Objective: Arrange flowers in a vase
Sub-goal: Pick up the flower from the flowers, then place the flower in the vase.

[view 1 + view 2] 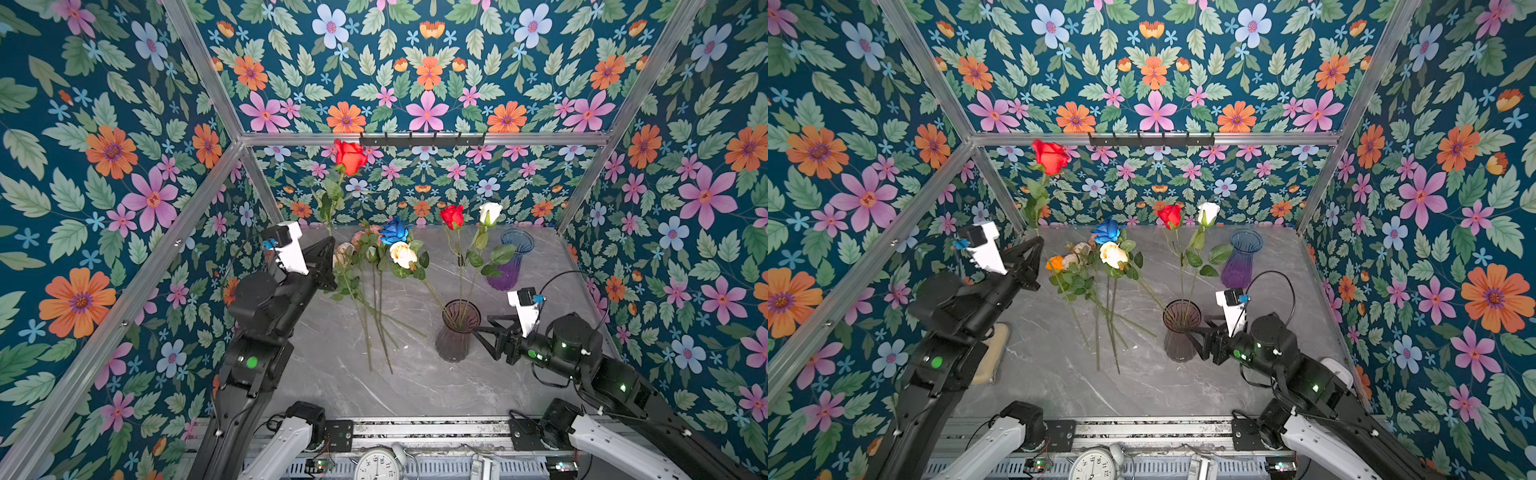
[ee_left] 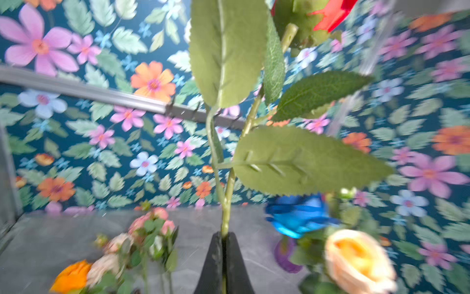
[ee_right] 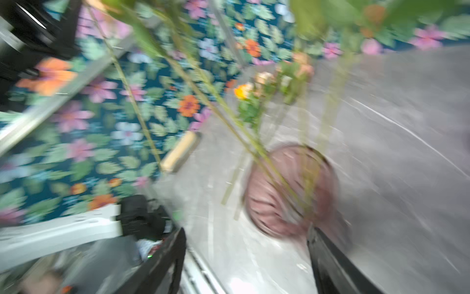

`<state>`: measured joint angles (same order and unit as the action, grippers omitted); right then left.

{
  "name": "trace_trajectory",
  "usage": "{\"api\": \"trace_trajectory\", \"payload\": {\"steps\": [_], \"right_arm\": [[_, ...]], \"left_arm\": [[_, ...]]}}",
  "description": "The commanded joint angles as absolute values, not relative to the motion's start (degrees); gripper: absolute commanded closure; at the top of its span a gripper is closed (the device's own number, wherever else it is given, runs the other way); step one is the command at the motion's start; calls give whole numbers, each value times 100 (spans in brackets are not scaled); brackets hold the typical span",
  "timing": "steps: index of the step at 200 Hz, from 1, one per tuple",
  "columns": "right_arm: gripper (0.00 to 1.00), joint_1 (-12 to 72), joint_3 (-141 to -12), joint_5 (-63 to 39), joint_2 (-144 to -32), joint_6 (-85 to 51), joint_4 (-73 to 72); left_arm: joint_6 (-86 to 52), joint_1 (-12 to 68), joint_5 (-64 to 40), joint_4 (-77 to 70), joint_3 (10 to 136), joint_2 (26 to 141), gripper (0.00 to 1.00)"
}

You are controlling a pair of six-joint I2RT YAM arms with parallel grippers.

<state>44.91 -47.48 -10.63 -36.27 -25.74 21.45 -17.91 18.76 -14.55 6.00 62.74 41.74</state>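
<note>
Holding a red rose [image 1: 350,157] way up high: the left tool [image 2: 223,238] is clamped tight on its stem just below the leaves, bloom pointing up. The right tool [image 1: 483,325] has its jaws spread wide, gripping nothing, just beside the smoky vase [image 1: 457,340]. That vase stands on the worktop [image 1: 415,386] with four stems in it: a second red rose [image 1: 452,216], a white rose [image 1: 490,213], and a peach rose [image 1: 402,254] and the blue rose leaning toward the left arm. The rest of the flowers [image 1: 365,241] lie loose in a pile on the worktop. A purple vase [image 1: 509,268] stands at the back. The right wrist view is too blurry for more.
</note>
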Motion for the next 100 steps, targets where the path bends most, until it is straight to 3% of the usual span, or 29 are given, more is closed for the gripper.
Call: {"api": "trace_trajectory", "payload": {"steps": [1,22,41,64,100], "right_arm": [[23,4508,-5412,-2565,-4163,-2470,1337],[23,4517,-6120,-3024,-4699,-2689,1020],[23,4518,-6623,-2990,-5036,-2759,806],[26,4534,-7123,-3035,-5475,-2870,527],[28,5052,-7650,-2661,-6108,-2560,466]], "left_arm": [[-2165,1880,-3559,-411,6223,4168,100],[-3181,1889,-4882,-1641,6000,4397,100],[-3997,1991,-5359,-2909,5535,4507,100],[-4208,2453,-5349,-3433,5241,4624,100],[-3156,3904,-4535,-2530,5429,4818,100]]}}
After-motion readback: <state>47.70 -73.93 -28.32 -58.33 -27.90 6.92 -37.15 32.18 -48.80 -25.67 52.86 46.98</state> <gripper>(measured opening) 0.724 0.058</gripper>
